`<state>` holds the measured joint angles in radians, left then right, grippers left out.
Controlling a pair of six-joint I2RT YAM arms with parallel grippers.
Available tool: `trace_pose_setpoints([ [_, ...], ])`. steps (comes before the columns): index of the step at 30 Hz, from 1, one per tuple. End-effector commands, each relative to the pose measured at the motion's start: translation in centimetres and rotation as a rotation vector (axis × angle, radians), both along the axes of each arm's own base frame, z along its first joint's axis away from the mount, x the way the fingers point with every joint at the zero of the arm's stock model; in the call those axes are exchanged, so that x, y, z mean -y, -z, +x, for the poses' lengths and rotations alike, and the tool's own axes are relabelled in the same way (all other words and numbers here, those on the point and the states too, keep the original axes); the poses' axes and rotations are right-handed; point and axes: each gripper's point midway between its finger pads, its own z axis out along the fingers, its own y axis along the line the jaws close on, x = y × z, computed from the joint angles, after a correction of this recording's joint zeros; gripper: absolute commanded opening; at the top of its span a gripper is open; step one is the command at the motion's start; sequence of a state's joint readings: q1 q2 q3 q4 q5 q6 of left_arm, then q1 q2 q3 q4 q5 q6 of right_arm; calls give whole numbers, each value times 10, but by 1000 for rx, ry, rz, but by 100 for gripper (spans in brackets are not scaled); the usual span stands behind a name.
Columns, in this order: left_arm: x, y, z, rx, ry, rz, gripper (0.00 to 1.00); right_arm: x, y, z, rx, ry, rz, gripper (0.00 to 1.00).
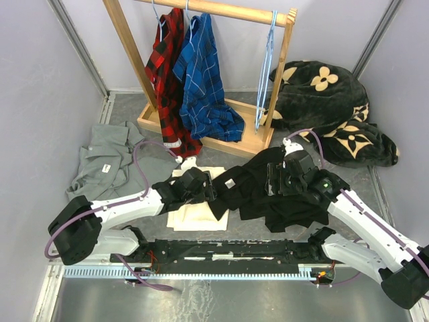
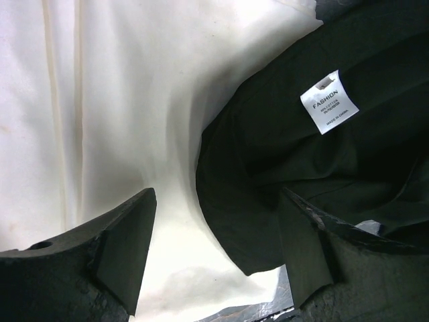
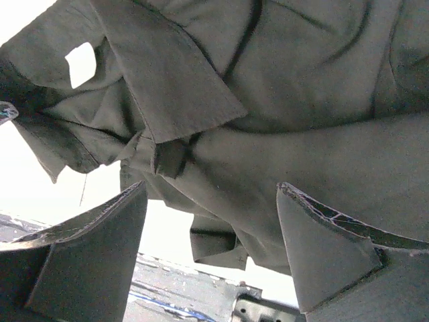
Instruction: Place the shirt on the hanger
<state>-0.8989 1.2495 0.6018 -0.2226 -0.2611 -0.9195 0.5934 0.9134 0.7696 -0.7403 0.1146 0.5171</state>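
- Near left: left gripper (image 2: pixel 218 215), jaws apart, straddling the shirt (image 2: pixel 281 174) edge over a cream cloth (image 2: pixel 100 100).
- Near right: right gripper (image 3: pixel 213 201), jaws apart, low over shirt folds, gripping nothing.
- Mid-table: shirt crumpled between both grippers, white label (image 2: pixel 328 102) facing up.
- Far: blue hanger (image 1: pixel 267 74) on the rack (image 1: pixel 127 40) rod, right end.

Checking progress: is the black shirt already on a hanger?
No, the black shirt lies crumpled on the table.

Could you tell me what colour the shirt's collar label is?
The label is white with dark print; the left wrist view shows it best.
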Motion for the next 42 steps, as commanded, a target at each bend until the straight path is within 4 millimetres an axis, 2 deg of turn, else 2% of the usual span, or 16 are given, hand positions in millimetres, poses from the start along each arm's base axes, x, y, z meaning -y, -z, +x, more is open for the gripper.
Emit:
trace_pose_setpoints([
  [1,3,-10,9,42,-69,-70,78,-21,-21,20,98,-68,44,85],
  [8,-15,-17,7,50,-86,-153,82,-62,-30,35,165,-170,-24,86],
  [14,-17,-22,5,66,-36,-166,84,-91,-19,49,149,-295,-111,86],
  [21,-10,-22,2,57,2,-186,84,-77,-6,77,157,-324,-382,82],
  [31,3,-26,7,54,45,-192,88,-71,21,99,121,-359,-577,64],
  [35,1,-24,11,55,23,-178,88,-68,31,102,102,-356,-618,50],
  [39,-2,-19,12,43,-14,-175,88,-61,37,98,90,-325,-630,23],
  [42,-3,-14,14,33,-38,-169,88,-57,33,94,120,-266,-581,6],
])
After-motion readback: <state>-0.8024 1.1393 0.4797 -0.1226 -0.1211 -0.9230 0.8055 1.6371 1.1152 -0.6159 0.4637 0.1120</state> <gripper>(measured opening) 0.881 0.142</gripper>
